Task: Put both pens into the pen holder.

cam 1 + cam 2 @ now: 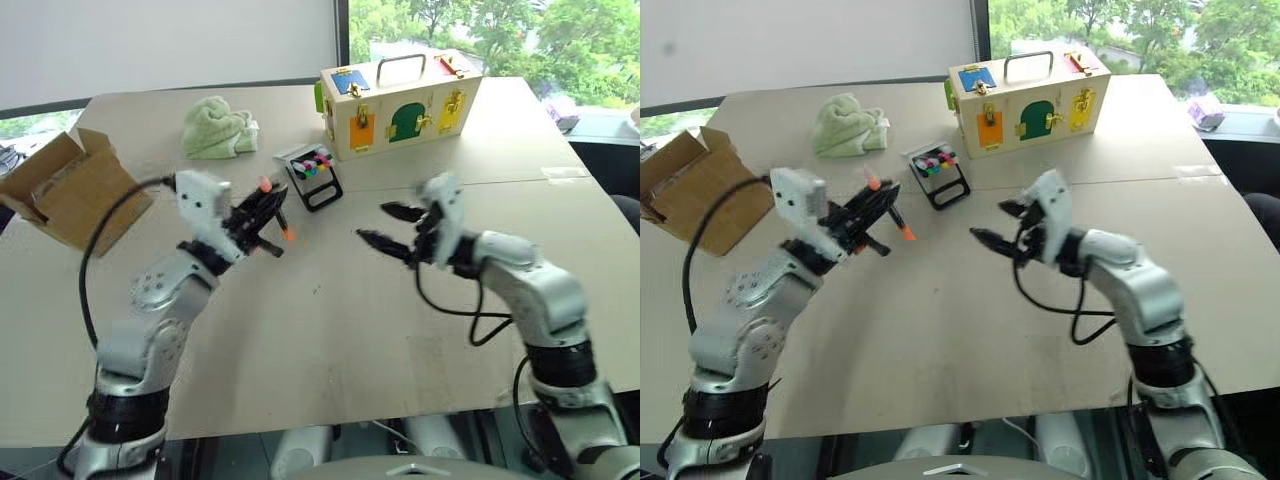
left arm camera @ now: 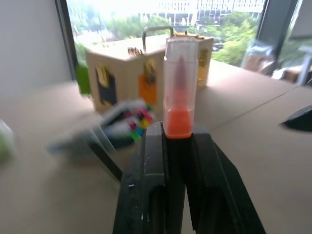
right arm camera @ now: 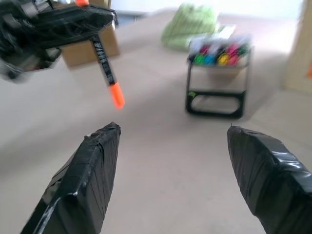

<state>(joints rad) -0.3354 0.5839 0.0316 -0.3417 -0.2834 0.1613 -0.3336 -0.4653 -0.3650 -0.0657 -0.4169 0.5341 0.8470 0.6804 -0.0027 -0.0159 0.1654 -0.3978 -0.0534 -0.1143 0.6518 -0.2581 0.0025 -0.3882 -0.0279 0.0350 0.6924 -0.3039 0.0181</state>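
We see the left gripper (image 1: 262, 222) clamped on the orange-capped pen (image 1: 278, 217) above the table (image 1: 330, 320); right gripper (image 1: 388, 226) empty, fingers spread, near the pen holder (image 1: 311, 174).

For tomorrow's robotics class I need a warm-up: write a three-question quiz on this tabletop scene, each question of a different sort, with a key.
1. True or false: the left gripper is shut on the orange-capped pen.
2. Multiple choice: what stands just behind the pen holder, nearer the window? A) the cardboard box B) the wooden latch box C) the green cloth
3. Fill in: the right gripper is ____ and holds nothing.

Key:
1. True; its fingers clamp the barrel, above the table.
2. B, the wooden latch box. The cardboard box and green cloth lie further left.
3. open
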